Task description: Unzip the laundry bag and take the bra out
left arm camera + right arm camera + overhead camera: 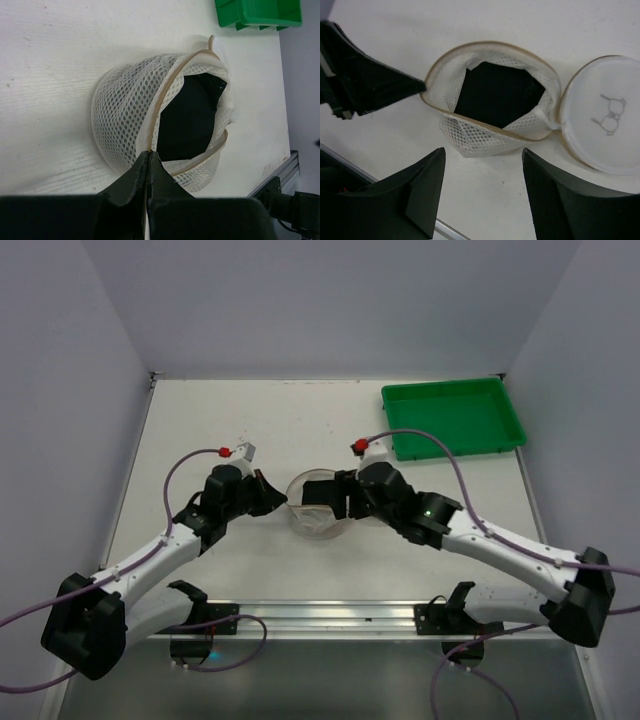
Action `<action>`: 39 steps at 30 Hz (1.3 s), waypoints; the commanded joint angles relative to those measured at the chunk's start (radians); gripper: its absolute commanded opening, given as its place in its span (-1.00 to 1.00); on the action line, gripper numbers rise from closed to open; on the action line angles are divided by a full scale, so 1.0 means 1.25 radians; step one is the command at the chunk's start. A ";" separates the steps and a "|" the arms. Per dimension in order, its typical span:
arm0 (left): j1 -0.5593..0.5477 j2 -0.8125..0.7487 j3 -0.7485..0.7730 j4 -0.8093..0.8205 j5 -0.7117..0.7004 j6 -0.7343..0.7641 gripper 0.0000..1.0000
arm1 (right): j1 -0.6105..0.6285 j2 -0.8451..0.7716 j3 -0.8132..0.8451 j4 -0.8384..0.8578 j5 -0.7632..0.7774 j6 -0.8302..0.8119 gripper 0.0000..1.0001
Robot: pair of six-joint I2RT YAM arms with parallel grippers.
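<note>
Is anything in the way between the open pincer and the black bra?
Nothing visible. The lid lies flipped aside, so the bra shows inside the open bag below the right pincer. The left pincer only pinches the rim.

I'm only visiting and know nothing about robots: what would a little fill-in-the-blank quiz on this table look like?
The left gripper is shut on the bag's rim; the right gripper is ____.
The bra inside the bag is ____ in colour.
The tray is ____ in colour.
Missing words: open, black, green.
</note>
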State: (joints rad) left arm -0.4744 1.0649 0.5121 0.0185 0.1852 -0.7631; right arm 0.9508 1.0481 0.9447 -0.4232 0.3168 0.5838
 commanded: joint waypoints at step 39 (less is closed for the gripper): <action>-0.006 -0.009 0.026 -0.001 0.011 0.062 -1.00 | 0.000 0.276 0.064 0.154 -0.145 -0.188 0.52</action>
State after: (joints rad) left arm -0.4744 1.0512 0.5423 -0.0212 0.1864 -0.7124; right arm 0.9501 1.3464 1.0042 -0.2234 0.1165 0.3969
